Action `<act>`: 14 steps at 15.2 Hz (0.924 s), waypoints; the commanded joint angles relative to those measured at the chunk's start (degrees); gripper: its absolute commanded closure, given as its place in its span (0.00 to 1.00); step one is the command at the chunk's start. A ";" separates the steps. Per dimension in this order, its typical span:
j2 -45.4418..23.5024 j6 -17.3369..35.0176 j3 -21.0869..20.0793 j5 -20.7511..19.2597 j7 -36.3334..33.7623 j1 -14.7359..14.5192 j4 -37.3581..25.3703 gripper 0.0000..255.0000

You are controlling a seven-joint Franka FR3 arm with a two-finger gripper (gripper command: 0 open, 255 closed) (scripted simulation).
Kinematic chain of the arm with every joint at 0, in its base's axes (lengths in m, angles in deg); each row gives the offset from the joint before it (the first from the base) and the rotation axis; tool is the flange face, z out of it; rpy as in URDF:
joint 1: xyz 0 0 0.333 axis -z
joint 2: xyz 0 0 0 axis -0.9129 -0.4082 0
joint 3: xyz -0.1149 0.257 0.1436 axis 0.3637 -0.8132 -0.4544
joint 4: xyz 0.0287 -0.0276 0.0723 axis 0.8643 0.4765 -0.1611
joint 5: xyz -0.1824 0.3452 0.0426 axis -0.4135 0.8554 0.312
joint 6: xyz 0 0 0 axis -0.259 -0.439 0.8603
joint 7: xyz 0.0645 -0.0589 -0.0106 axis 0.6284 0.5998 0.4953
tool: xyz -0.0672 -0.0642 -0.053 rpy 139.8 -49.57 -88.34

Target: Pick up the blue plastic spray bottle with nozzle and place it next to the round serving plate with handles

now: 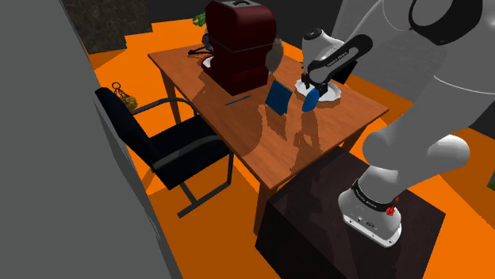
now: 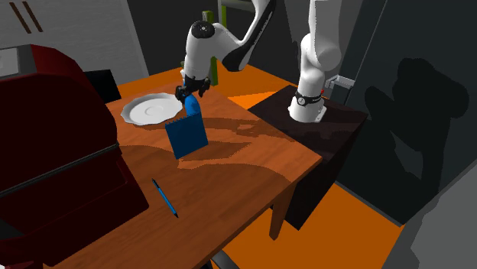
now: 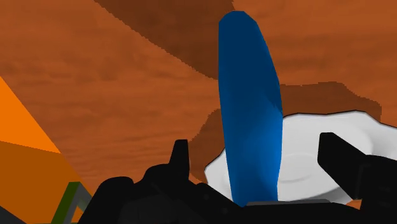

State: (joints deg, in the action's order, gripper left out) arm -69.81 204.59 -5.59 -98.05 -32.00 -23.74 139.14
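**Ana:** Spray bottle first: where is it?

**Ben:** Right in the gripper. It is blue, slim and pointing away from the hand, between the two black fingers.

**Ana:** Pinched?

**Ben:** No. In the wrist view the claw is spread, with a strip of background showing on each side of the bottle, and neither finger touches it.

**Ana:** And below it?

**Ben:** The white plate. In the shoulder view the bottle's lower end sits at about seven o'clock on the plate's rim. In the second exterior view it is at the plate's three o'clock. I cannot tell whether the bottle rests on the brown table or hangs just above it.

**Ana:** Further out?

**Ben:** A blue box stands tilted just beside the bottle, at its nine o'clock in the shoulder view. A thin blue pen lies flat at the box's nine o'clock, apart from it.

**Ana:** Beyond that?

**Ben:** A bulky dark red machine stands at the pen's twelve o'clock, at the table's far end. A black chair stands on the orange floor at the pen's eight o'clock, beside the table.
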 commanded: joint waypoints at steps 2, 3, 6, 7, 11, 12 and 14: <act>0.01 -0.04 0.00 0.06 0.08 0.01 -0.03 0.00; 1.61 -1.27 -0.56 1.71 1.11 -0.23 0.11 0.00; 5.79 -4.96 -1.92 6.04 3.82 -1.07 0.03 0.00; 5.79 -4.96 -1.89 6.04 3.82 -1.10 0.03 0.00; 5.79 -4.96 -1.89 6.04 3.82 -1.11 0.03 0.00; 5.79 -4.96 -1.89 6.04 3.82 -1.11 0.03 0.00; 5.79 -4.96 -1.89 6.04 3.82 -1.11 0.03 0.00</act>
